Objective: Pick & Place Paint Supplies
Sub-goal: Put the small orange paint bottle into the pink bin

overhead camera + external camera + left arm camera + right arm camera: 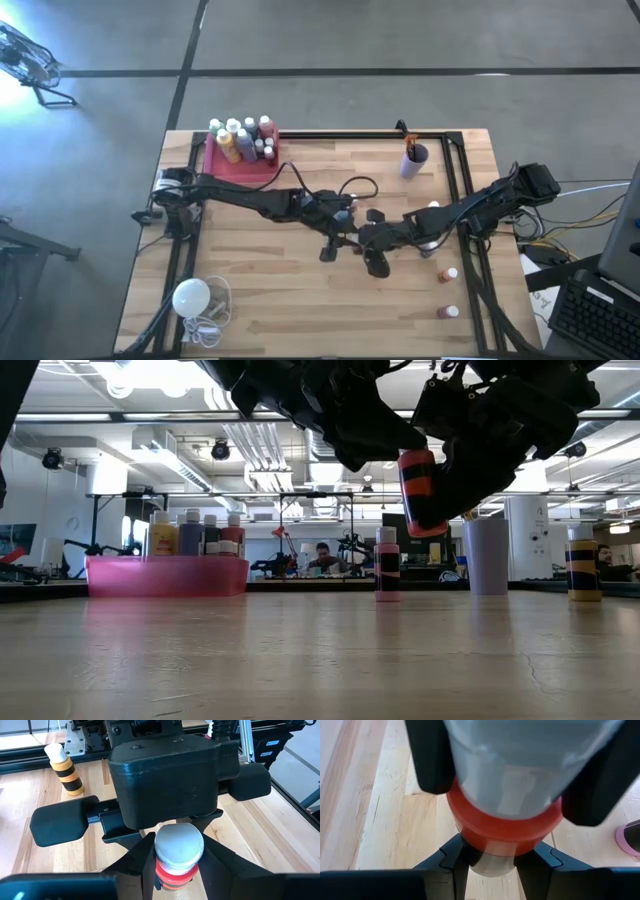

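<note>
**Operator:** What can go wrong here?

**Spotter:** Your two arms meet over the middle of the counter [300, 310], with one red bottle [420, 490] held in the air between them. The right gripper [492, 862] has its jaws clamped on the bottle. The left gripper [176, 870] has its jaws on either side of it just below the white cap, but I cannot tell whether they are gripping. If you open the right jaws before the left ones grip, the bottle falls and may roll off. If both arms pull while clamped, it could twist loose.

**Operator:** And the counts?

**Spotter:**
- One bottle in the air.
- About eight bottles in the pink tray [222, 166] at far left, though they are crowded, so that count is rough.
- Two loose bottles [452, 273] at near right, two more beside and under the right arm, and another near the middle by the left gripper.
- One cup [414, 162] of brushes at far right.
- One bulb [191, 297] at near left.
</note>
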`<state>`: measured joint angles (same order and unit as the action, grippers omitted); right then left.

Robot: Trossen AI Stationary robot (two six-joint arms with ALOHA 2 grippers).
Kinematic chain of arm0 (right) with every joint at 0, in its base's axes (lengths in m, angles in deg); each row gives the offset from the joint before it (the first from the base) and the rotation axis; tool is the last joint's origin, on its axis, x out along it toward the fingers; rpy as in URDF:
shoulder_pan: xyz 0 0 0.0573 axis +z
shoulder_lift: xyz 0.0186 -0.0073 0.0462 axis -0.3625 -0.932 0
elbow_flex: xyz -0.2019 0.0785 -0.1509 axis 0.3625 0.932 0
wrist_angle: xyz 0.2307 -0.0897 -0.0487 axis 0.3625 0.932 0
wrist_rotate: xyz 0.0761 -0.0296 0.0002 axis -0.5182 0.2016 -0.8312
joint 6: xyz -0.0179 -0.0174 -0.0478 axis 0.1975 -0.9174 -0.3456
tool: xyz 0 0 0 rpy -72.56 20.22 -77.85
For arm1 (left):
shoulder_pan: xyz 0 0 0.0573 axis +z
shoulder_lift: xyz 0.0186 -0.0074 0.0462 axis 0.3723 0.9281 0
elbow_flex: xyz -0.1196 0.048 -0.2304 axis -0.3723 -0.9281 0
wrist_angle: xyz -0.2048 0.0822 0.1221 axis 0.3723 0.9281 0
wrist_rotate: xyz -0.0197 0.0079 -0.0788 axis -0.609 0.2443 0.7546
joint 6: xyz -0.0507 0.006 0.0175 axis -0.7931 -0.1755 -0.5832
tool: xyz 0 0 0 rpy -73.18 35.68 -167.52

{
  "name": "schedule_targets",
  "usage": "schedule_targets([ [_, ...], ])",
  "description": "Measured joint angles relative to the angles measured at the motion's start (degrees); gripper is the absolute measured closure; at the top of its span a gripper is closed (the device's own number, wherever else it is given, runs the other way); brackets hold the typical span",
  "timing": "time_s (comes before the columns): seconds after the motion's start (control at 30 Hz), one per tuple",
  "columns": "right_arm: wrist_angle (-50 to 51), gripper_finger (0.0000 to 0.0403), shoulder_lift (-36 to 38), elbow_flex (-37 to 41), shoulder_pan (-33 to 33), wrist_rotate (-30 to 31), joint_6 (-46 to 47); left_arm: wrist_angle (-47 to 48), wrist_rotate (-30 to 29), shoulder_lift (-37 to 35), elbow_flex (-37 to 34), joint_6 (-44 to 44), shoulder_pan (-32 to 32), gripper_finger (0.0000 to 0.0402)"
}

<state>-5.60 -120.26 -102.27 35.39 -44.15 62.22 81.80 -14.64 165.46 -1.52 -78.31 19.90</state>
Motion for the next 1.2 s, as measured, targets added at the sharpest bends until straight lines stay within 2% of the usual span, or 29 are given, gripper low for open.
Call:
schedule_targets([
  [0.3, -0.1, 0.0267, 0.0, 0.1, 0.0, -0.1, 0.1, 0.4, 0.0, 0.0, 0.0, 0.1, 0.0, 0.0276],
  [0.73, 0.7, 0.0181, 0.0, 0.2, 0.0, -0.6, 0.6, 4.1, -0.9, 0.0, 0.3, 0.2, 0.0, 0.0276],
  [1.0, 9.2, 0.013, 0.0, 1.2, 0.0, 0.1, 7.0, 19.2, -9.9, 0.0, 5.7, -0.1, 0.0, 0.0276],
  [1.2, 8.4, 0.0112, 0.0, 4.1, 0.0, 1.7, 10.2, 24.9, -16.1, -0.9, 4.4, -2.2, 0.0, 0.0276],
])
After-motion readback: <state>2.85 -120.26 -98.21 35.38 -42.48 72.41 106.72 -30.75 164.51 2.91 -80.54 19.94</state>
